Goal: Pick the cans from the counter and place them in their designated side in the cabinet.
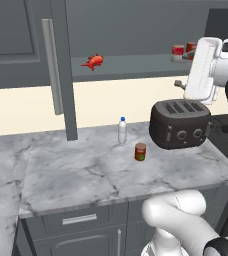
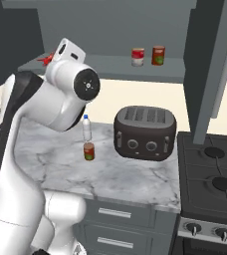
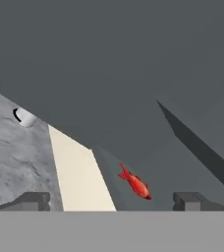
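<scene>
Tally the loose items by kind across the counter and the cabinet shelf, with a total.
Cans: 3 — dark red can on the counter; cream-white can and orange-red can on the cabinet shelf.
Bottles: 1 — clear bottle.
Toasters: 1 — dark toaster.
Red fish: 1 — fish on the shelf.
Total: 6
</scene>
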You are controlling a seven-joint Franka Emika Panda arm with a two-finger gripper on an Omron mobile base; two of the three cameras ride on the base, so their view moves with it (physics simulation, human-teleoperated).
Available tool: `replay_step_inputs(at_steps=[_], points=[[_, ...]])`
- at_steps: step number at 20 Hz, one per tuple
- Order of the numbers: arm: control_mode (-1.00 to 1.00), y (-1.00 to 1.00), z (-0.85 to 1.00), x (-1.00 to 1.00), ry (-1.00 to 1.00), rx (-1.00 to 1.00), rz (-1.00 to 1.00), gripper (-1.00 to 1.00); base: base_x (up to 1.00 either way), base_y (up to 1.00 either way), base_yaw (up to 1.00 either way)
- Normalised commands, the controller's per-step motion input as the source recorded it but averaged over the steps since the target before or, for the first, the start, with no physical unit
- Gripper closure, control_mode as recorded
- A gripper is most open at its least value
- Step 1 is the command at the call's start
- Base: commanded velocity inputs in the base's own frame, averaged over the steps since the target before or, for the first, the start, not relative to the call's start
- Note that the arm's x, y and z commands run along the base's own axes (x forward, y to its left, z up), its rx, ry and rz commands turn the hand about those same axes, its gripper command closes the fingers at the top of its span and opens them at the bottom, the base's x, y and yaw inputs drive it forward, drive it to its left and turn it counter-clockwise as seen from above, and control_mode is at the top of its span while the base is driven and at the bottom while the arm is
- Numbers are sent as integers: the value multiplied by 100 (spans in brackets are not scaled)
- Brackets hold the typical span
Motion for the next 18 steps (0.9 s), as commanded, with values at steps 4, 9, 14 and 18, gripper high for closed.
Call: replay_step_inputs(at_steps=[4, 9, 14, 18], points=[[-100, 15, -21, -40, -1, 3, -1, -100, 0, 0, 0], [-100, 12, -25, -32, 1, 0, -19, -100, 0, 0, 0], [-100, 1, -28, -20, 15, 0, -34, -100, 0, 0, 0], [-100, -9, -26, -15, 26, 0, -32, -100, 0, 0, 0]])
